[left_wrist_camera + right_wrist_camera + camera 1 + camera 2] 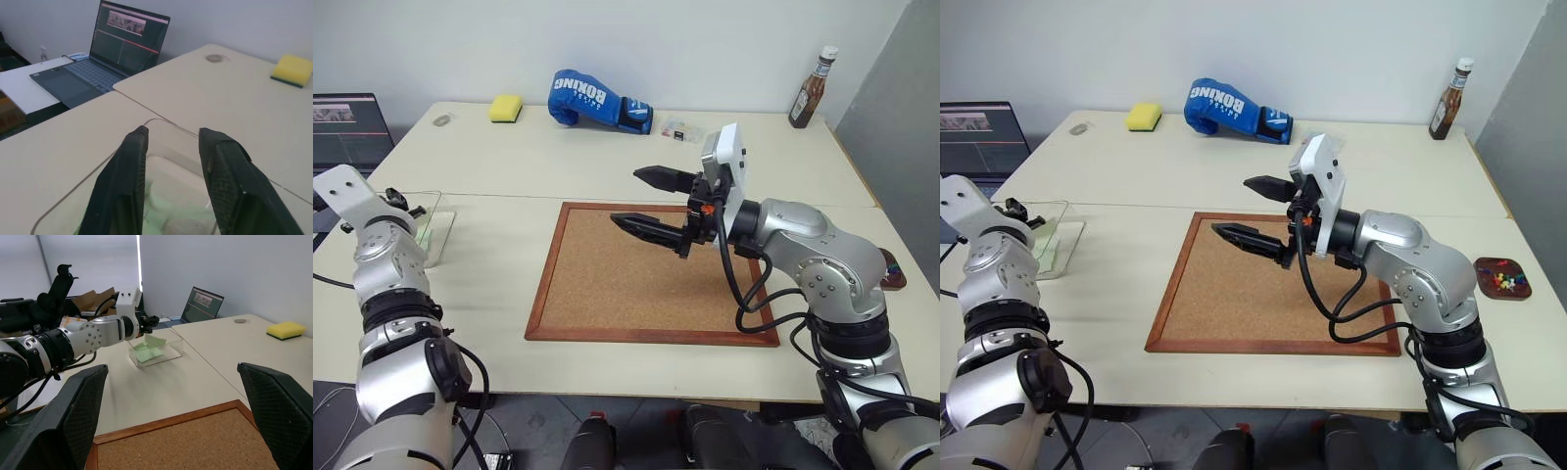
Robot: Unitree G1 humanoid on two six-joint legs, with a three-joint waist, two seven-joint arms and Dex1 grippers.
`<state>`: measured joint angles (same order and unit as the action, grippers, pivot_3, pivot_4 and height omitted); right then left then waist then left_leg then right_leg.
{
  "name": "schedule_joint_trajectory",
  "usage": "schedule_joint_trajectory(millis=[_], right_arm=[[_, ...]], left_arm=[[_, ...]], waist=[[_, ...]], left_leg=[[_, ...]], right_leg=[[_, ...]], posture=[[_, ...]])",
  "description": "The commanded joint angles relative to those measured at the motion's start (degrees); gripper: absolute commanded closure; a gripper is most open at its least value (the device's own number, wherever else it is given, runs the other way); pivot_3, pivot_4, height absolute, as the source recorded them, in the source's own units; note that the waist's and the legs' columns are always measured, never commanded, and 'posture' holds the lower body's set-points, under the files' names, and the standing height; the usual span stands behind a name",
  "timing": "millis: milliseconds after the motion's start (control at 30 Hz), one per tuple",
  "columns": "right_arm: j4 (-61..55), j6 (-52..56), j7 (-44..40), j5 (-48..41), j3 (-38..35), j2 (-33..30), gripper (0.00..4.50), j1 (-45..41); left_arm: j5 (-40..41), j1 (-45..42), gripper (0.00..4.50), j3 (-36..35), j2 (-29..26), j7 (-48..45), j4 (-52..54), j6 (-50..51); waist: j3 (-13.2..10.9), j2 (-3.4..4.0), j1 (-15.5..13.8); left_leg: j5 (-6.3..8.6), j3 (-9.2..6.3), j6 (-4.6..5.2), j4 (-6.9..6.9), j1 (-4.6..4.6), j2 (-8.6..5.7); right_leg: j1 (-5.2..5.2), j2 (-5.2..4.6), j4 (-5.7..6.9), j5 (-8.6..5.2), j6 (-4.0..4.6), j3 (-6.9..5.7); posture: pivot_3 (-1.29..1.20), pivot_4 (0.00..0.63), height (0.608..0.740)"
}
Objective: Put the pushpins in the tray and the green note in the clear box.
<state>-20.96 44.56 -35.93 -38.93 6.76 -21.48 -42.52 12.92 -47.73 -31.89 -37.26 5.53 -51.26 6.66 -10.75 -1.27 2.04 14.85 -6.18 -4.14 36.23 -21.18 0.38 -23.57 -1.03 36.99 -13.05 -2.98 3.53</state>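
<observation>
Landmark taken: corkboard (pixel 1273 294), flat at mid-bench (pixel 1136 294).

Right gripper (pixel 1252 211) held level above the corkboard's far-left part, fingers spread wide, nothing between them, tips pointing toward the robot's left.

Left gripper (pixel 173 181) well left of the corkboard, poised over the clear box (pixel 156 350); fingers (pixel 122 191) parted with a visible gap, clamped on nothing.

Green note (pixel 149 350) lying inside the clear box, pale green, partly curled up against one wall. Clear box resting on the bench well left of the corkboard, near the bench's left edge.

Tray (pixel 1502 278) just right of the corkboard, near the bench's right edge, dark reddish-brown, with pushpins (pixel 1504 281) of mixed colours in it.

Beyond the corkboard: blue boxing glove (pixel 1234 110), with a yellow sponge (pixel 1144 117) left of the glove. Brown sauce bottle (pixel 1451 98) upright, far right of the corkboard's back edge. Small clear case (pixel 680 130) of small parts just right of the glove. Open laptop (pixel 107 54) on a separate surface, well past the corkboard's left side.
</observation>
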Motion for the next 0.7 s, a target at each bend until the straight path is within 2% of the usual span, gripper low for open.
schedule_joint_trajectory(millis=[33, 133, 233, 367, 533, 600, 700], right_arm=[[-0.71, -0.71, 0.37, 0.36, -1.91, -0.33, 0.0, -1.38], [-0.55, -0.78, 0.53, 0.6, -2.19, -0.58, 0.0, -1.37], [-0.51, -0.59, 2.79, 2.06, -3.13, -1.02, 0.0, -0.39], [-1.11, -0.88, 12.83, 8.87, -4.88, -0.48, 0.0, 3.95], [-3.04, -5.21, 24.38, 21.9, -3.78, -0.97, 0.0, 14.61], [-3.12, -7.37, 28.29, 26.14, -3.65, -0.25, 0.0, 19.69], [-2.92, -11.39, 31.12, 30.81, -3.08, 0.78, 0.0, 26.47]], left_arm=[[0.41, -1.52, 1.77, 0.1, -1.55, -0.27, -1.2, -2.52], [0.91, -1.4, 1.24, 0.17, -1.45, -0.69, -1.44, -3.04], [1.05, 0.67, 0.74, 2.78, 0.33, -4.57, 4.64, -1.92], [2.81, 9.53, 0.04, 11.46, 6.76, -12.52, 27.43, 3.89], [3.83, 22.76, 0.04, 21.23, 16.59, -10.96, 54.18, 13.2], [3.54, 27.81, 0.04, 23.47, 21.09, -8.12, 60.33, 15.76], [0.44, 33.49, 0.04, 26.56, 24.08, -6.4, 65.65, 16.85]], waist=[[0.0, 0.0, 0.0], [0.0, 0.0, 0.01], [0.0, -0.01, 0.01], [0.03, -0.05, -0.44], [0.06, -0.1, -0.26], [0.18, -0.08, -0.28], [0.16, -0.08, 0.03]], left_leg=[[0.0, 0.0, 0.0, 0.0, 0.0, 0.0], [0.0, 0.0, 0.0, 0.0, 0.0, 0.0], [0.0, 0.0, 0.0, 0.0, -0.01, 0.0], [0.0, -0.02, -0.01, -0.03, -0.05, -0.01], [-0.01, -0.01, -0.03, 0.08, -0.48, -0.16], [-0.03, -0.01, -0.06, 0.05, -0.7, -0.14], [-0.03, 0.21, -0.09, 0.05, -0.77, -0.11]], right_leg=[[0.0, 0.0, 0.0, 0.0, 0.0, 0.0], [0.0, 0.0, 0.0, 0.0, 0.0, -0.01], [0.0, 0.0, 0.0, 0.0, 0.0, -0.01], [0.0, -0.02, -0.02, 0.08, 0.13, 0.0], [-0.38, -0.17, 0.05, 0.17, 0.23, 0.09], [-0.6, -0.17, 0.02, 0.18, 0.23, 0.11], [-0.74, -0.17, 0.1, 0.18, 0.24, 0.25]], posture=[[0.0, 0.15, 0.74], [0.0, 0.15, 0.74], [0.0, 0.15, 0.74], [0.0, 0.15, 0.74], [0.0, 0.15, 0.74], [0.0, 0.15, 0.74], [0.0, 0.15, 0.74]])
